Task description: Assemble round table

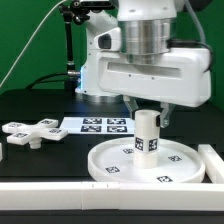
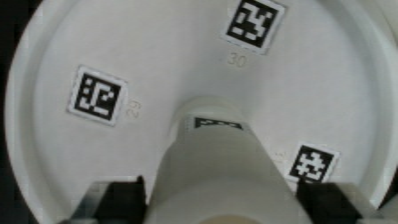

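Note:
The large rimmed round disc lies flat on the black table at the front of the exterior view, tags facing up. The short cylinder post stands upright at its middle. My gripper comes straight down over the post's top end, with a finger on each side of it, and is shut on it. In the wrist view the post fills the space between my dark fingers, with the disc beneath. The cross-shaped piece lies loose on the table at the exterior view's left.
The marker board lies flat behind the disc. A long white bar stands along the exterior view's right and runs on along the table's front edge. The arm's base and a black stand are at the back.

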